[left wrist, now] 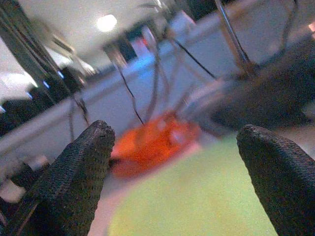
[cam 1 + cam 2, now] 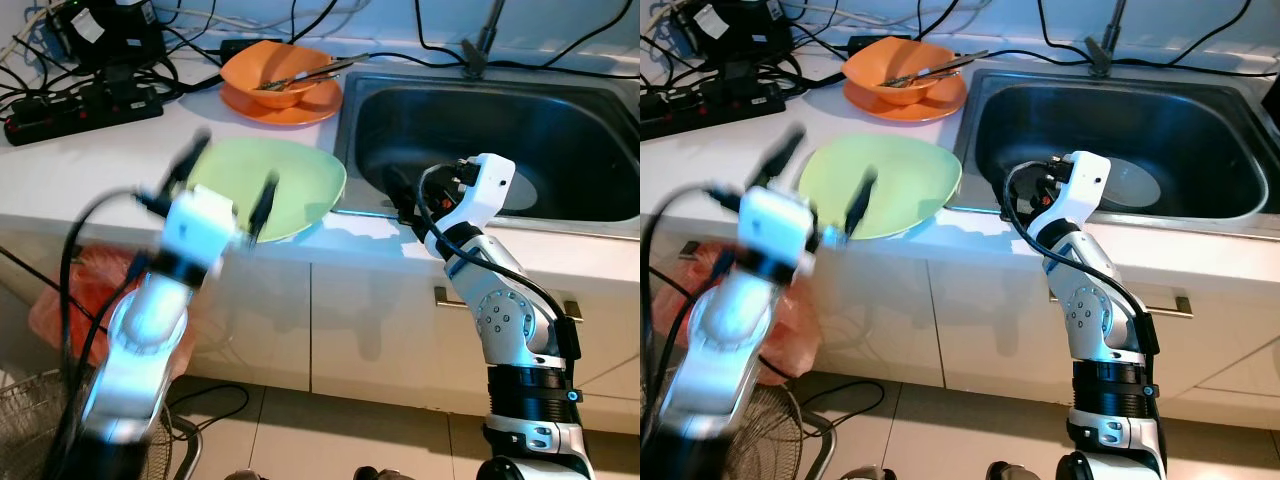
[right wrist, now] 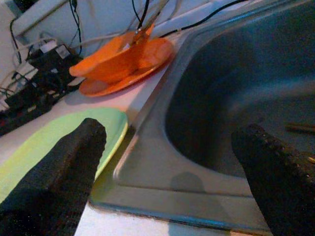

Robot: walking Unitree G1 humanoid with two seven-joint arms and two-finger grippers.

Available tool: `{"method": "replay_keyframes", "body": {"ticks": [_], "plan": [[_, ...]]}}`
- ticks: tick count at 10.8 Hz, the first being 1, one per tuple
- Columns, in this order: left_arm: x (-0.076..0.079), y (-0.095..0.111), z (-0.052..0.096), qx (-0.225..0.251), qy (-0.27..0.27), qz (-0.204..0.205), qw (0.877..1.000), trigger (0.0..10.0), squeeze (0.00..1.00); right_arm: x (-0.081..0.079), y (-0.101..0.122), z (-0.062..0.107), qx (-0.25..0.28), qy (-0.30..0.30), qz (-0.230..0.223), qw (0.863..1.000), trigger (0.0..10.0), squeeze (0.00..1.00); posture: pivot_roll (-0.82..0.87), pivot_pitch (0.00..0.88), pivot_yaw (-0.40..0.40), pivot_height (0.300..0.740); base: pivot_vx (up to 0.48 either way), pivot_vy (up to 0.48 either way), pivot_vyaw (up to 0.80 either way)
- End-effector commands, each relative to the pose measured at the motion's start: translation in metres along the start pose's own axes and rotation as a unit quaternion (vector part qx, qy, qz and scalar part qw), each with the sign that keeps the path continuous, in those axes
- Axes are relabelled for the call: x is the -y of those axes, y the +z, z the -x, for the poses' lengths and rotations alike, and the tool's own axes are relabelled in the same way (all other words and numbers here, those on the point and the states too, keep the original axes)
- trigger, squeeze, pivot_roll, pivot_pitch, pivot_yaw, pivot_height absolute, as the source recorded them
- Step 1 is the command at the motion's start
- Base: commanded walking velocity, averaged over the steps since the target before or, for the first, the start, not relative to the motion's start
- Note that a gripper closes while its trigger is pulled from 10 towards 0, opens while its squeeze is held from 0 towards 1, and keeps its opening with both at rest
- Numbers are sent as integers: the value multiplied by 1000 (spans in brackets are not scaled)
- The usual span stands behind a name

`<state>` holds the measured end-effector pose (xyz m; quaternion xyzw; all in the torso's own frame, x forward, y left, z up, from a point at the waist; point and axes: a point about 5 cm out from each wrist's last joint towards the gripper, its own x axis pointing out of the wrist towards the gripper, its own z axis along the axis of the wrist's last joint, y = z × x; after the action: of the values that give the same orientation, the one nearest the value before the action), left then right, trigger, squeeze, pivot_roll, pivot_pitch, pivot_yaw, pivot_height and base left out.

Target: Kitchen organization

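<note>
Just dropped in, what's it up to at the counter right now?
The left gripper, fingers open, hangs over the green plate on the counter, holding nothing. The right gripper, also open and empty, sits at the near edge of the sink. An orange bowl with utensils rests on an orange plate behind.

White countertop (image 2: 90, 170) over white cabinet doors (image 2: 370, 330) with a metal bar handle (image 2: 1160, 300). Beige tiled floor (image 2: 330, 435) below, black cables (image 2: 110, 75) along the white back wall (image 2: 1200, 20). Ceiling lamp (image 1: 107, 22) lit, bright.
</note>
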<state>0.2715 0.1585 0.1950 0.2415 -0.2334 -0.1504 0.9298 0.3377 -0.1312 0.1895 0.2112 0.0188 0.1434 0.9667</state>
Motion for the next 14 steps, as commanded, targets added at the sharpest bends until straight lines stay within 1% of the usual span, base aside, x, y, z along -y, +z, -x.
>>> {"method": "replay_keyframes", "body": {"ticks": [1,2,3,4,5,6,7,8,9,10,11,13,14], "plan": [[5,5,4,12,-26,-11,1000,10000,1000,-3,0,-4,-4,6,11,1000,10000,0,149,82,12,740,0,0,0],[12,5,9,13,-54,-18,998,10000,1000,-2,-1,-4,-7,4,12,1000,10000,0,151,83,10,740,0,0,0],[23,1,19,5,-109,-47,993,10000,1000,-2,-4,-5,-14,2,15,1000,10000,0,153,86,8,740,0,0,0],[28,-7,27,-15,-151,-69,986,10000,1000,-2,-4,-5,-14,4,14,1000,10000,0,152,87,7,740,0,0,0],[26,-15,32,-30,-180,-97,978,10000,1000,-2,-4,-5,-14,4,15,1000,10000,0,150,89,7,740,0,0,0],[23,-18,32,-36,-186,-108,976,10000,1000,-1,-4,-5,-15,3,15,1000,10000,0,152,90,7,740,0,0,0],[18,-26,32,-58,-205,-137,967,10000,1000,-1,-5,-5,-17,3,16,1000,10000,0,151,91,8,740,0,0,0],[11,-33,31,-76,-206,-162,962,10000,1000,-2,-5,-4,-17,3,15,1000,10000,0,150,93,10,740,0,0,0],[4,-41,29,-92,-200,-184,958,10000,0,-2,-5,-4,-17,3,14,1000,10000,0,149,94,10,740,0,0,0],[-4,-50,27,-113,-200,-190,955,10000,0,-2,-5,-3,-17,4,14,1000,10000,0,146,96,12,740,0,0,0],[-13,-57,25,-122,-195,-191,954,10000,0,-2,-5,-3,-17,3,15,1000,10000,0,143,98,11,740,0,0,0],[-20,-60,18,-120,-183,-202,955,10000,0,-1,-5,-2,-17,1,16,1000,10000,0,140,101,12,740,0,0,0],[-25,-63,13,-120,-166,-201,958,10000,0,-1,-5,-2,-16,0,16,1000,10000,0,138,102,13,740,0,0,0]]}}
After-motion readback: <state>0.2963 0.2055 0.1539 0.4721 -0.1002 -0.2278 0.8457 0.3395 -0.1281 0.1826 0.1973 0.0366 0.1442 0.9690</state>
